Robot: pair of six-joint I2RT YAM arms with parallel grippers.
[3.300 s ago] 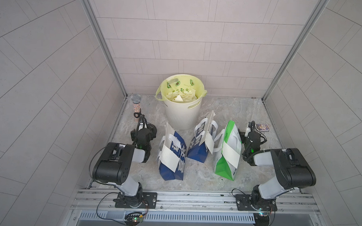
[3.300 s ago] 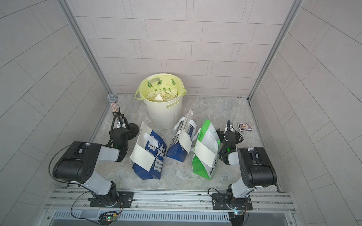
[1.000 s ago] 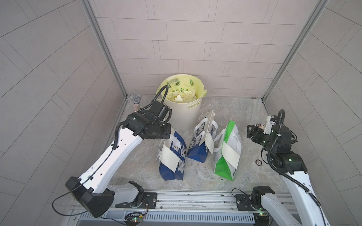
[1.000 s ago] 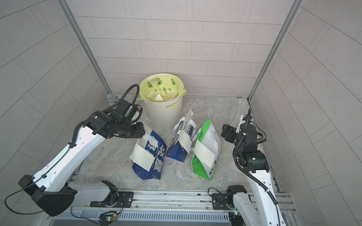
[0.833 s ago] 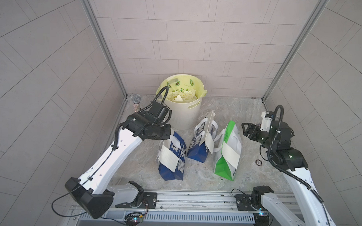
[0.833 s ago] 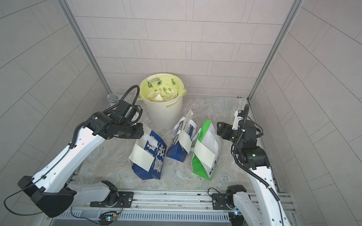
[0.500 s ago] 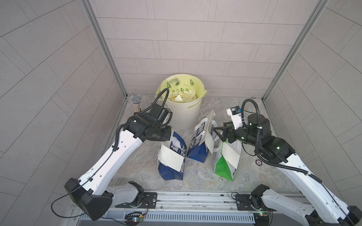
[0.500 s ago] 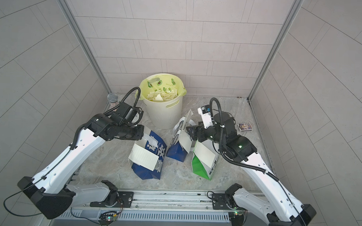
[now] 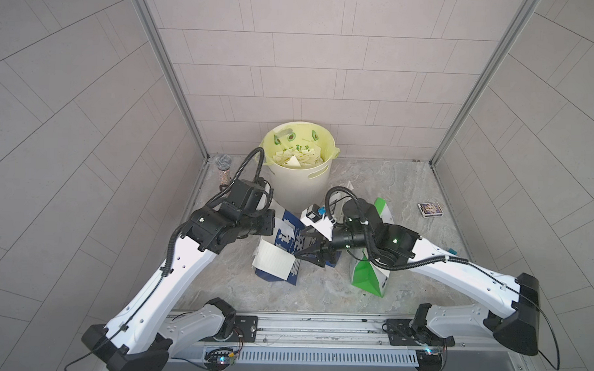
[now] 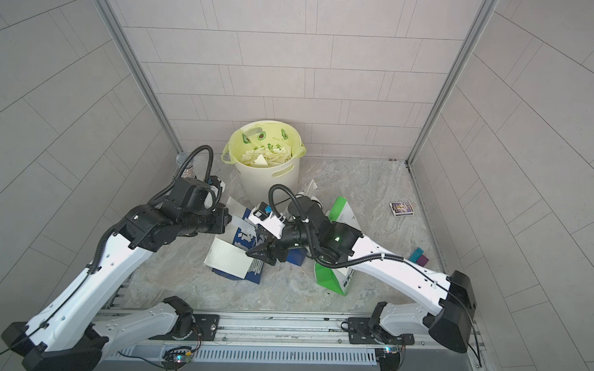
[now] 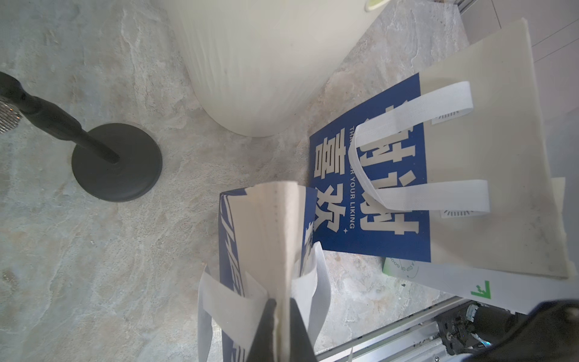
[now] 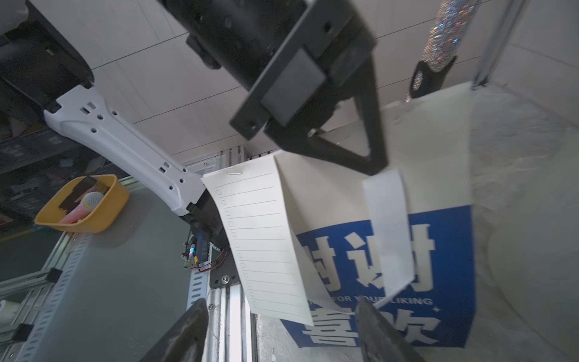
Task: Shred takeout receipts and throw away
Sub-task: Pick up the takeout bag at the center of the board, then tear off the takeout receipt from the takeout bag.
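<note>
located one takeout receipt (image 12: 260, 238) straight ahead of the right gripper (image 12: 282, 313), between its spread fingers, not yet touched. hanging off the side of the blue bag (image 12: 438, 282) by a staple at its upper corner, just below the pinch of the left gripper (image 11: 279, 326).

compared with a second back:
- left jaws now pressed together on the bag's top edge (were parted beside it). bag tipped up, receipt (image 9: 273, 264) fanned out flat in a top view.
- right arm swung in from the far side, now at the blue bag (image 9: 367, 277), jaws a little narrower but clearly apart.

judged: bag anchored, slip presented, tearing off likely next. expect resistance at the staple, so better to pull away from the left pinch. not yet shredded. bin (image 9: 302, 193) beyond both grippers, already holding scraps.
</note>
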